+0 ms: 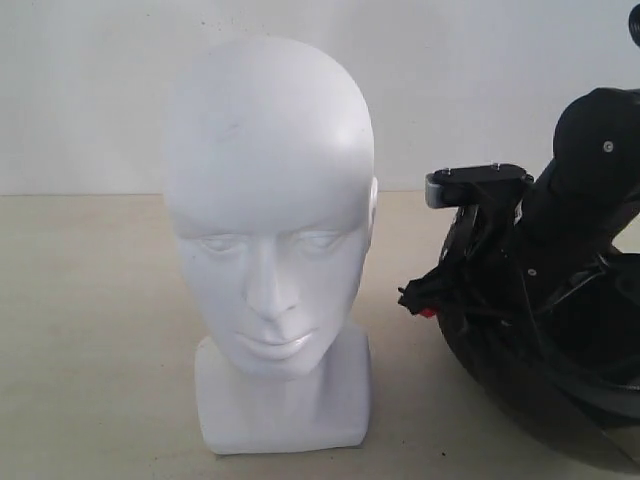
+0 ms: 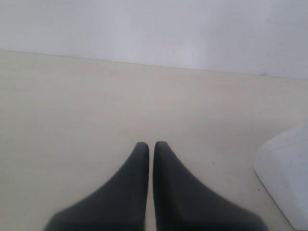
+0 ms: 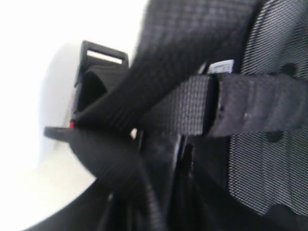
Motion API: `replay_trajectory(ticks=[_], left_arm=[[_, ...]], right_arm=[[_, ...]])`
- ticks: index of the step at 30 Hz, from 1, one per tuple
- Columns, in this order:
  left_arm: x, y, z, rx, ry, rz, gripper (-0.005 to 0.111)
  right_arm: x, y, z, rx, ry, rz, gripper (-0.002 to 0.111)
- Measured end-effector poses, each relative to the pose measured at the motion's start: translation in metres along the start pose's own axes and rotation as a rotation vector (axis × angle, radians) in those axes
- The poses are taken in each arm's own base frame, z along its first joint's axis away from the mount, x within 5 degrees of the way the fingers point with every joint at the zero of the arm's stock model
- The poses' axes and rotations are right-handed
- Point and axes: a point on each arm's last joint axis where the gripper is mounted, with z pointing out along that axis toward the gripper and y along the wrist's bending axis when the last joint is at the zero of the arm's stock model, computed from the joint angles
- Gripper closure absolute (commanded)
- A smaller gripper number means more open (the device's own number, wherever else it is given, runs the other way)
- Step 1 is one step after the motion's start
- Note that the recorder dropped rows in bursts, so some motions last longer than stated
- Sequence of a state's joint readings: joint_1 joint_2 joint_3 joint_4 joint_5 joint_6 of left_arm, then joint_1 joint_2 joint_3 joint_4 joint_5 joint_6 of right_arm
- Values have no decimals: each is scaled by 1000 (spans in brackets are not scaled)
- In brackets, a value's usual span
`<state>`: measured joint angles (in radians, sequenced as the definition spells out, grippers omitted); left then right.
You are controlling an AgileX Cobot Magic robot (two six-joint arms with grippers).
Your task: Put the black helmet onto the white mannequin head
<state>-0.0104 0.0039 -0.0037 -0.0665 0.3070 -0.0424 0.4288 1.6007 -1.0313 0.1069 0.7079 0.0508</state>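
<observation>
The white mannequin head (image 1: 270, 230) stands upright in the middle of the exterior view, facing the camera; its neck base (image 2: 286, 178) shows at the edge of the left wrist view. The black helmet (image 1: 520, 370) sits tilted at the far right, apart from the head, with chin straps (image 1: 425, 295) hanging toward it. My right arm (image 1: 590, 170) reaches into the helmet. The right gripper (image 3: 178, 192) is shut on the helmet's edge, beside a chin strap (image 3: 192, 108) and mesh lining (image 3: 274, 62). My left gripper (image 2: 150, 147) is shut and empty, low over the table.
A pale beige tabletop (image 1: 90, 330) runs back to a white wall (image 1: 80, 90). A black strap buckle (image 3: 98, 55) with a small red tab hangs at the helmet's opening. The helmet is cut off by the right and bottom edges of the exterior view.
</observation>
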Motion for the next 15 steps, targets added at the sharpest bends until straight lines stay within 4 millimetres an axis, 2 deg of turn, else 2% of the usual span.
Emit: replay_trajectory(ticks=[4, 11, 15], left_arm=[[0, 0, 0, 0, 0, 0, 103], [0, 0, 0, 0, 0, 0, 103], [0, 0, 0, 0, 0, 0, 103]], right_arm=[[-14, 2, -20, -4, -115, -20, 108], [-35, 6, -70, 9, -302, -51, 108], [-40, 6, -91, 20, -378, -73, 108]])
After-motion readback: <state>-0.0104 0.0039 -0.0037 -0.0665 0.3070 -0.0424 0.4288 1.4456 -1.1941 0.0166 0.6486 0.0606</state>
